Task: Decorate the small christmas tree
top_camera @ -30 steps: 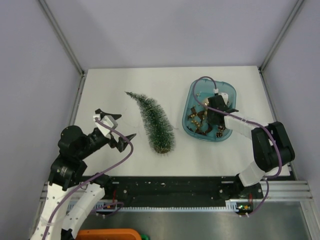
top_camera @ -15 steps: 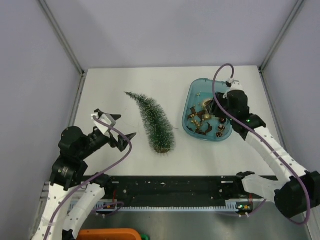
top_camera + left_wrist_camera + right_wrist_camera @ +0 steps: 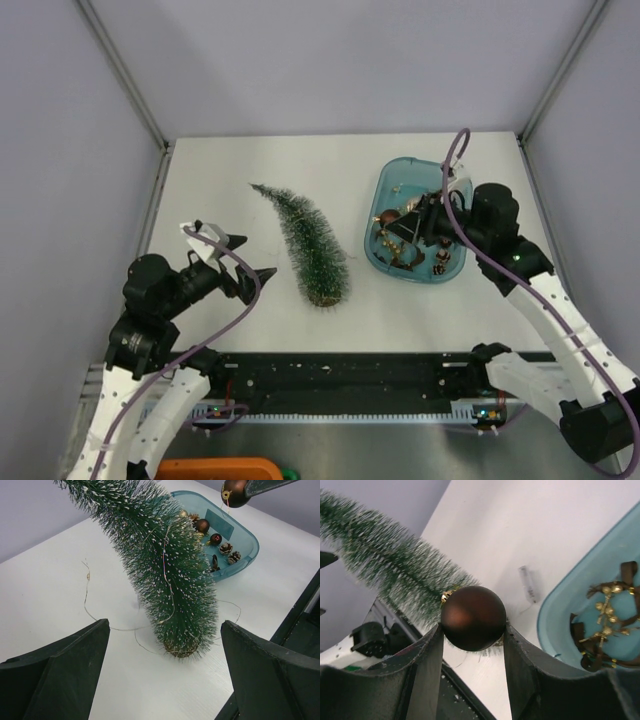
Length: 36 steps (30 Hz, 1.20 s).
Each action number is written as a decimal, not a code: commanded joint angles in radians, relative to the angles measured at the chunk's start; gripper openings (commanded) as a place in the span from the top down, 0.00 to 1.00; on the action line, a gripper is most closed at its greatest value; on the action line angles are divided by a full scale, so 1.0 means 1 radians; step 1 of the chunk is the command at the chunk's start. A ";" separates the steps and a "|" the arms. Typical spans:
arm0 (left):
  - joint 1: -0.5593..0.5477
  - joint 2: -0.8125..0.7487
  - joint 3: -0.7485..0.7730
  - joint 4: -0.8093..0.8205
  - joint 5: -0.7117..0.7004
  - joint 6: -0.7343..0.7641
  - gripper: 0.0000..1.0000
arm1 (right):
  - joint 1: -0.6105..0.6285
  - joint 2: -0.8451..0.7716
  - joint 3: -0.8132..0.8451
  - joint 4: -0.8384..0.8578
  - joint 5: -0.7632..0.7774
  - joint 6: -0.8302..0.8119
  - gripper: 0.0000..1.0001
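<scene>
the step in hand looks like bringing an ornament to the tree. the right gripper (image 3: 473, 630) pinches a brown ball (image 3: 472, 617) between its two fingers, up above the left side of the blue tray (image 3: 382, 200). the left gripper (image 3: 245, 258) stands wide open and empty, near the left of the tree.

the small christmas tree (image 3: 315, 250) appears to stand upright in the middle of the desk (image 3: 220, 190), with its tip up and its round brown base on the desk.

next, i'd judge, the ball has to go left past the tray rim and be set among the bristles, gold cap (image 3: 447, 596) first, since a smooth round ball would roll off a standing cone.

the ball is matte and dark. the tree is a slim cone of stiff green bristles with frosted tips, and a thin wire (image 3: 87, 605) is wound round it and trails onto the desk. the tray is clear blue plastic and oval, holding pine cones (image 3: 230, 552), small balls and gold beaded bows.
</scene>
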 commanded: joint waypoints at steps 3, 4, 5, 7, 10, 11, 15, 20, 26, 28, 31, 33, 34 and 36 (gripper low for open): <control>0.007 0.015 -0.010 0.103 0.022 -0.103 0.01 | 0.100 0.015 0.075 0.059 -0.059 -0.037 0.76; 0.007 0.024 -0.006 0.114 0.016 -0.112 0.01 | 0.108 0.026 0.083 0.066 -0.059 -0.037 0.76; 0.007 0.032 -0.005 0.124 0.004 -0.121 0.01 | 0.113 0.038 0.089 0.075 -0.064 -0.037 0.76; 0.007 0.058 0.000 0.151 -0.034 -0.157 0.01 | 0.119 0.058 0.103 0.099 -0.081 -0.028 0.76; 0.007 0.092 0.007 0.187 -0.065 -0.220 0.01 | 0.125 0.083 0.115 0.125 -0.099 -0.026 0.76; 0.007 0.101 0.007 0.200 -0.057 -0.230 0.02 | 0.126 0.092 0.115 0.136 -0.110 -0.022 0.76; 0.007 0.135 0.004 0.238 -0.037 -0.281 0.03 | 0.128 0.117 0.117 0.153 -0.130 -0.023 0.76; 0.007 0.144 0.044 0.264 -0.132 -0.276 0.03 | 0.129 0.120 0.115 0.156 -0.141 -0.029 0.76; 0.008 0.150 0.110 0.263 -0.154 -0.304 0.03 | 0.129 0.117 0.103 0.156 -0.141 -0.035 0.76; 0.010 0.161 0.116 0.267 -0.122 -0.335 0.01 | 0.129 0.118 0.100 0.164 -0.147 -0.034 0.76; 0.008 0.182 0.122 0.279 -0.111 -0.379 0.01 | 0.129 0.120 0.095 0.168 -0.148 -0.032 0.76; 0.010 0.202 0.124 0.281 -0.099 -0.391 0.01 | 0.129 0.121 0.092 0.168 -0.148 -0.038 0.76; 0.010 0.212 0.118 0.287 -0.097 -0.396 0.01 | 0.129 0.120 0.092 0.168 -0.150 -0.040 0.76; 0.010 0.230 0.103 0.296 -0.102 -0.405 0.01 | 0.129 0.121 0.091 0.168 -0.154 -0.043 0.76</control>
